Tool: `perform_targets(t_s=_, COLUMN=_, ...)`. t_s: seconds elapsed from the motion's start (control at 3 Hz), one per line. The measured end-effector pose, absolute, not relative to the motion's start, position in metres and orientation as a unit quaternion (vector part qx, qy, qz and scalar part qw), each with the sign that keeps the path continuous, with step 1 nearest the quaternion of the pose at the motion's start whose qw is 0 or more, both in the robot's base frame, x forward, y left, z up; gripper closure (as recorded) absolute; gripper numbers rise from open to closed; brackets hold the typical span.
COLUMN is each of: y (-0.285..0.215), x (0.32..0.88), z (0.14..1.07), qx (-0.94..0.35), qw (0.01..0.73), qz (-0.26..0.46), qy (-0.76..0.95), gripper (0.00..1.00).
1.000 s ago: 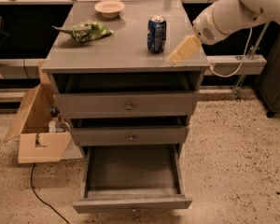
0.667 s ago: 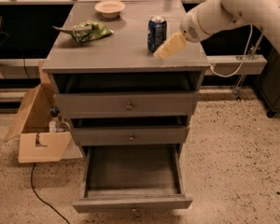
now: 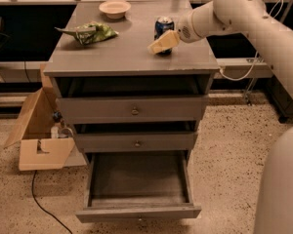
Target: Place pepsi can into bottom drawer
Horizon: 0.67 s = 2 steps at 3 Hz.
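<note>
The pepsi can (image 3: pixel 163 25) is dark blue with a silver top and stands upright on the grey cabinet top (image 3: pixel 117 52), right of centre. My gripper (image 3: pixel 162 42) is cream-coloured and reaches in from the right on the white arm (image 3: pixel 234 9). It sits right at the can's near side and covers the can's lower part. The bottom drawer (image 3: pixel 136 179) is pulled wide open at floor level, and its flat grey floor is bare.
A green foil snack bag (image 3: pixel 90 32) and a small cream bowl (image 3: pixel 115 8) lie on the cabinet top to the left. Two upper drawer fronts with brass knobs (image 3: pixel 135 111) stand slightly ajar. A cardboard box (image 3: pixel 39 135) and a black cable (image 3: pixel 44 204) are on the floor at the left.
My gripper has moved left along the cabinet top, from the can's right side to directly against its near side. The can has not moved.
</note>
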<state>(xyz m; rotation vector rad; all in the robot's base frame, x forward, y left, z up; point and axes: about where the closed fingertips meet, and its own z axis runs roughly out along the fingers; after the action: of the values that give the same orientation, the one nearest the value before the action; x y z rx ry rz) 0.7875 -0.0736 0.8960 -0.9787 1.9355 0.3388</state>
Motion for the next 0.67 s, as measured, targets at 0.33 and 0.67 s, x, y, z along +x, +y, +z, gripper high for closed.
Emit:
perform_targets(t_s=0.33, y=-0.064, x=0.809, z=0.891, qx=-0.375, qw=0.470, qz=0.155, qy=0.784, gripper=0.00)
perform_targets(t_s=0.67, y=-0.053, x=0.824, z=0.893, qx=-0.360, qw=0.485, qz=0.174, qy=0.778, gripper=0.15)
